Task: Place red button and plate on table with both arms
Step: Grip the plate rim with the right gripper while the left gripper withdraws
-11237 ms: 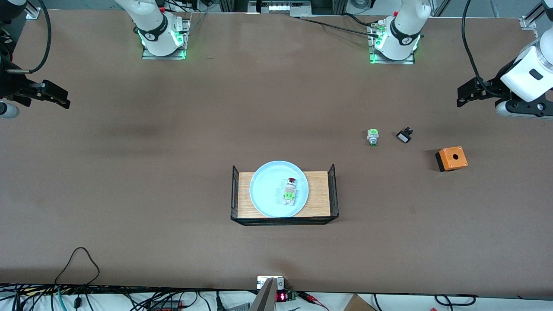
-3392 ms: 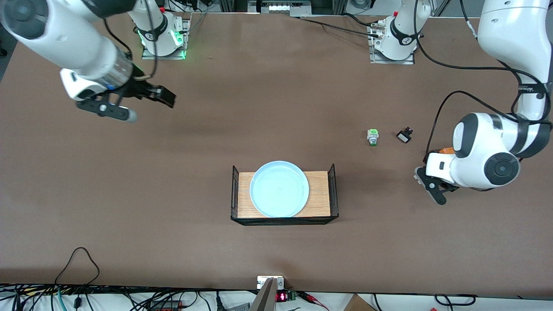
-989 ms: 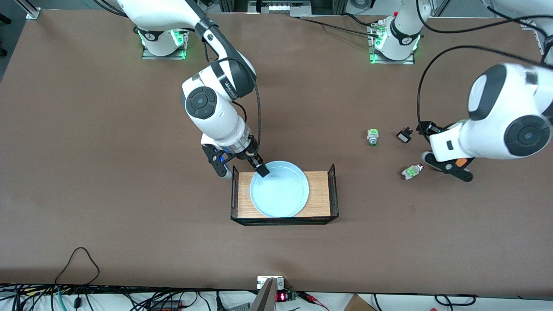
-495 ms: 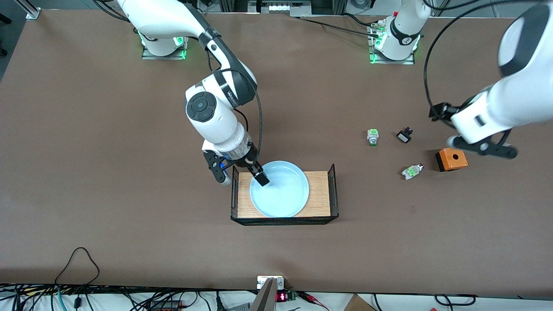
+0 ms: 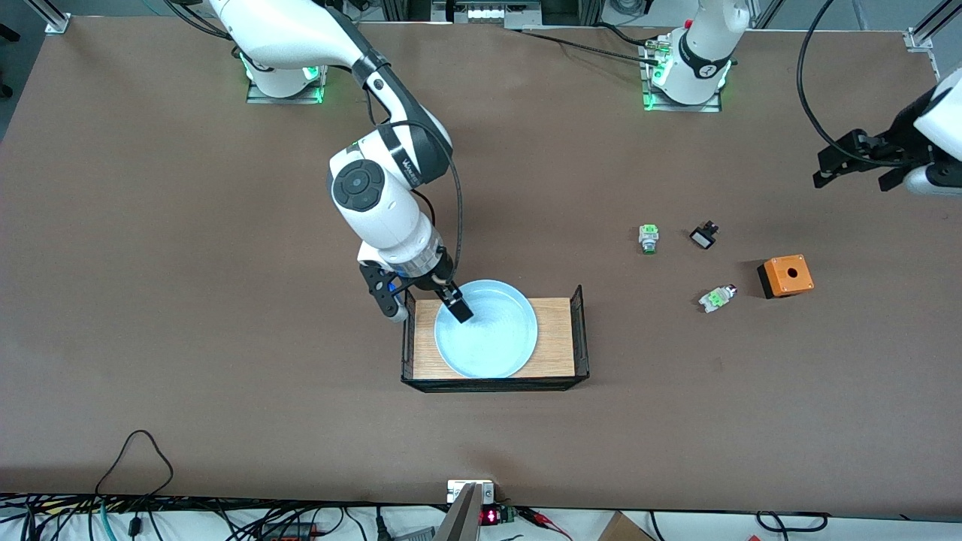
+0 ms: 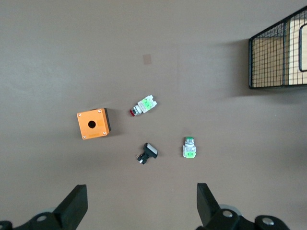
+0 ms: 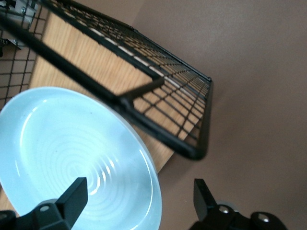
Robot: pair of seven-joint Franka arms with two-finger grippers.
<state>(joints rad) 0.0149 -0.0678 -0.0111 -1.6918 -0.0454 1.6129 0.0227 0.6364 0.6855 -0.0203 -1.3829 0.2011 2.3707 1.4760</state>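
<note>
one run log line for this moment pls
red button: on table, released | plate: in tray, not gripped | right claw: open, straddling plate rim | left claw: open, raised, clear of parts

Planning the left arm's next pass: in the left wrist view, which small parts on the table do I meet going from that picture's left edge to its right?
Orange box → red button → small black part → green-tipped part → tray's mesh end.

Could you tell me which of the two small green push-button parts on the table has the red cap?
The red button, lying beside the orange box; the green-tipped part sits farther from the front camera.
</note>
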